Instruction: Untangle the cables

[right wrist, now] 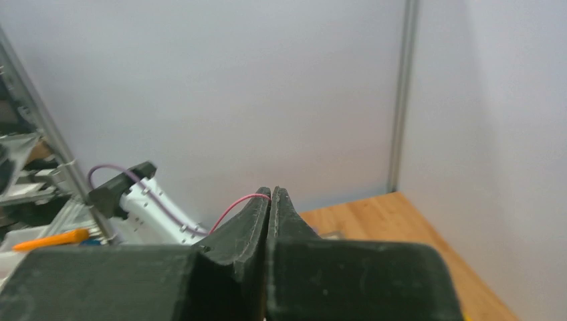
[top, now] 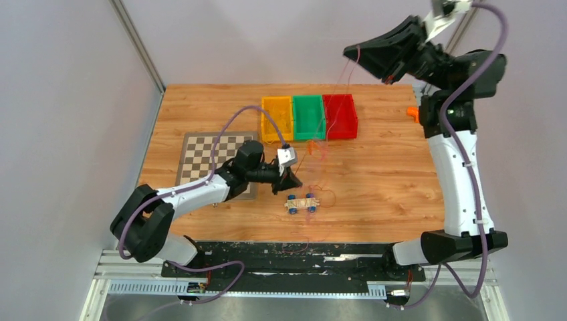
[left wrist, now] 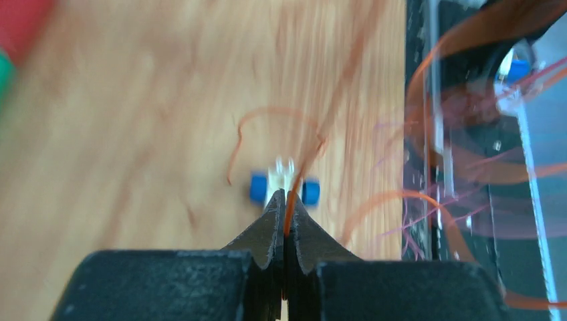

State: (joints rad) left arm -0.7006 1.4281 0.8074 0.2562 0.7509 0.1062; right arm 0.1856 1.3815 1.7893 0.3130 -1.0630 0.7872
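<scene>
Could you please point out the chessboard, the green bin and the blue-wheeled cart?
chessboard point(top: 206, 154), top view, bare squares.
green bin point(top: 309, 119), top view, bare floor.
blue-wheeled cart point(top: 302, 202), top view, wooden body.

table point(top: 388, 174) | checkerboard point(top: 207, 157) | yellow bin point(top: 281, 110) | green bin point(top: 308, 117) | red bin point(top: 340, 117) | blue-wheeled cart point(top: 302, 202) | cables point(top: 321, 155)

Warm brown wood-grain table point(top: 388, 174). A yellow-orange bin point(top: 277, 118), a green bin point(top: 309, 117), a red bin point(top: 340, 116). A board point(top: 207, 157) chequered in brown and cream. Thread-thin wires point(left wrist: 288, 212), orange and red. A tan block point(top: 302, 202) with blue wheels.
</scene>
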